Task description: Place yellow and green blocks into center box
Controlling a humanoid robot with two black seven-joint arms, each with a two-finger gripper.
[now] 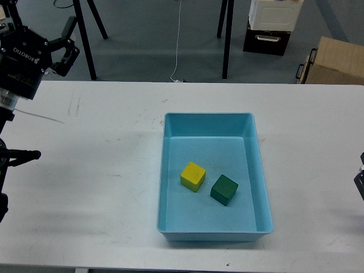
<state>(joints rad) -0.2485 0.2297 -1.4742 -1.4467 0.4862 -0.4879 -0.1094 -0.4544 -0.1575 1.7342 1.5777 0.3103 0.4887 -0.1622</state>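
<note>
On the white counter (102,187) sits the blue tray (262,187), long side running away from the robot, roughly centre. Both blocks already lie inside on its floor: yellow block (193,176) left of middle, green block (224,189) just beside it to the right and a bit nearer, corners close, can't tell if touching. Both rest flat, rotated a little against the tray walls.

Left tool (67,56) hangs up at top left, well apart from the tray, over the counter's far edge. Fingers look parted, nothing between them, empty. Right arm shows only as a dark sliver at the right edge; only the tips of its tool are in view, so no call on its state.

Judgement: task looks done, both cubes in the tray, nothing left on the counter to pick.

Risks from here, all guesses:
- Any sweep of the left arm down toward the tray could clip the rim and shove the light tray across the smooth counter.
- A needless re-grasp inside the tray: blocks sit so close that fingers closing on one may knock the other.
- Right arm coming in from the edge low could hit the right wall.
- Shallow sloped walls mean a hard nudge may tip a cube out.

Behind the counter: tripod legs (85,34), cable (178,40), white-and-black bin (271,25), cardboard box (335,62). Not relevant.
</note>
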